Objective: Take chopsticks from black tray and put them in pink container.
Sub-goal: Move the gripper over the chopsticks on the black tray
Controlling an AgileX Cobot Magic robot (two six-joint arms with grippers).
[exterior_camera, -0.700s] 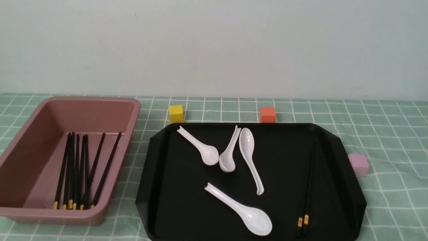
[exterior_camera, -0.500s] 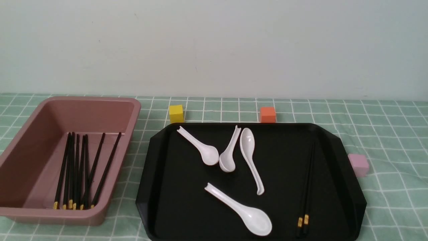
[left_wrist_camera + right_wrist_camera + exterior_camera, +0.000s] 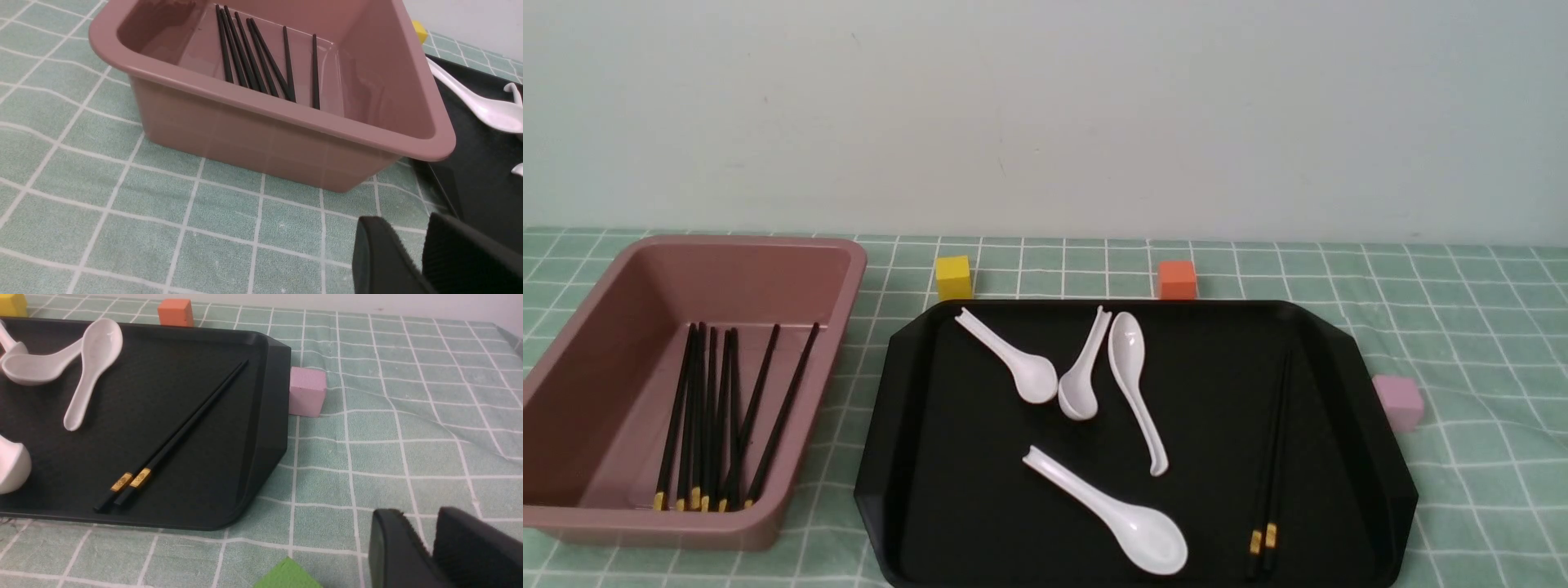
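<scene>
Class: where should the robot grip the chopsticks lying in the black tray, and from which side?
Grip the chopsticks mid-length, from straight above, closing across both sticks. They lie flat, side by side on the black tray, near its right rim, so a sideways approach is probably blocked. The right hand sits nearer.

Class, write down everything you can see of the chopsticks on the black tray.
The chopsticks are two thin, glossy black sticks, each with a yellow band near its thick end. They lie flat, side by side, near the right edge of the tray, thick ends toward the robot. Only the tray touches them.
</scene>
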